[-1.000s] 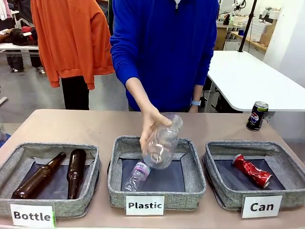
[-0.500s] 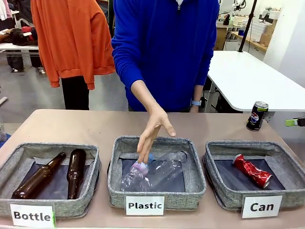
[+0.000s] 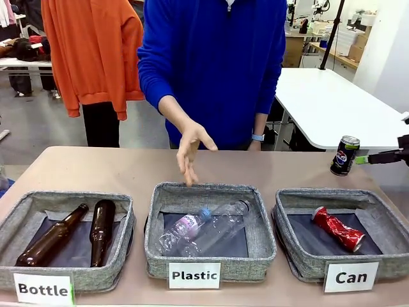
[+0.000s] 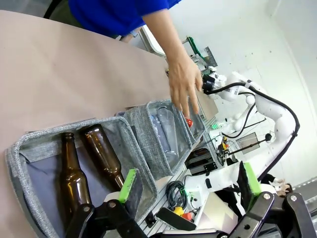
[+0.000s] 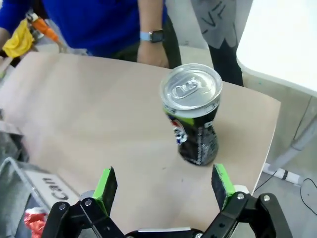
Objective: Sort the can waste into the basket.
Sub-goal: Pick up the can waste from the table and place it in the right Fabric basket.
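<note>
A: What's laid out, starting with the biggest thing?

B: A tan table (image 3: pixel 128 169) with 3 grey fabric bins along its near edge. The right one, labelled "Can", is the basket (image 3: pixel 377 214); 1 crushed red can (image 3: pixel 338 228) already lies flat inside it. The middle bin (image 3: pixel 259 224) holds clear plastic bottles, and a person's hand (image 3: pixel 190 148) hangs just above its far rim. The left bin (image 3: pixel 19 214) holds 2 brown glass bottles.

A: And the other can?

B: The dark can (image 3: pixel 344 155) stands upright on the table behind the basket, near the far right corner, apart from the other items.

A: Where are the grippers?

B: The right gripper (image 5: pixel 163 184) sits near the can with its jaws spread wide and nothing between them; the can is just ahead and slightly off toward one finger. The left gripper (image 4: pixel 188 183) hovers over the bottle bin, also wide apart and empty.

A: How should the grab go?

B: I'd judge it best to centre the can between the 2 pads (image 5: pixel 105 182), come in level at mid-height, and squeeze gently: a thin can dents and an empty one tips easily. Then lift it clear of the basket's rim before letting go inside.
</note>
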You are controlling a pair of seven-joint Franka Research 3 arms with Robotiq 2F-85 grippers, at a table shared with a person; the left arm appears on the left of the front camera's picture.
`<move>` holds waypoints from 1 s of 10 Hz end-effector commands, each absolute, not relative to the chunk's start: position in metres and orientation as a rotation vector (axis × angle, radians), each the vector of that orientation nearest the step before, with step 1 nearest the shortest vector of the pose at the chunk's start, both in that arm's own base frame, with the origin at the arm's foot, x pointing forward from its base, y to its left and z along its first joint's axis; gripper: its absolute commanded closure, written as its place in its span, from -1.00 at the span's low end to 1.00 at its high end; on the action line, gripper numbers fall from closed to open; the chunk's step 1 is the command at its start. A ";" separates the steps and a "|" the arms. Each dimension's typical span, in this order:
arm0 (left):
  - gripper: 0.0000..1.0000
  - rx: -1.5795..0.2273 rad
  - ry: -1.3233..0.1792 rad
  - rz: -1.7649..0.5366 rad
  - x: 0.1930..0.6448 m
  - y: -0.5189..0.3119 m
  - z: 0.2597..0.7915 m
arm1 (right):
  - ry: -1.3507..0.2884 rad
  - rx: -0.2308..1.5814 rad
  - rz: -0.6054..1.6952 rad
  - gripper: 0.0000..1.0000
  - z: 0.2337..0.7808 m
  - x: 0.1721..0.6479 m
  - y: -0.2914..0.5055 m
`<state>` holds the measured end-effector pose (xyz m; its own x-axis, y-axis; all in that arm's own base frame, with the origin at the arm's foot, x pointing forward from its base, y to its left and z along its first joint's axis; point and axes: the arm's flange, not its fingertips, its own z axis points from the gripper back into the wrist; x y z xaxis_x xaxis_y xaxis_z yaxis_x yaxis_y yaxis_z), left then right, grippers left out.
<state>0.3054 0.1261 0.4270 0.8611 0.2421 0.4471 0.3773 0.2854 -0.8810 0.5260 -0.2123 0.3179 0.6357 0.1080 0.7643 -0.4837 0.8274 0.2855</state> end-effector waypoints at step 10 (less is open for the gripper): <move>-1.00 -1.315 -0.566 -0.086 0.305 0.126 0.433 | -0.931 0.536 0.270 -1.00 0.263 0.590 -0.186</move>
<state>0.3054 0.1261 0.4271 0.8610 0.2420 0.4473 0.3775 0.2853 -0.8810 0.5843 -0.1898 0.2668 0.6260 -0.0037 0.7798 -0.4290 0.8334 0.3484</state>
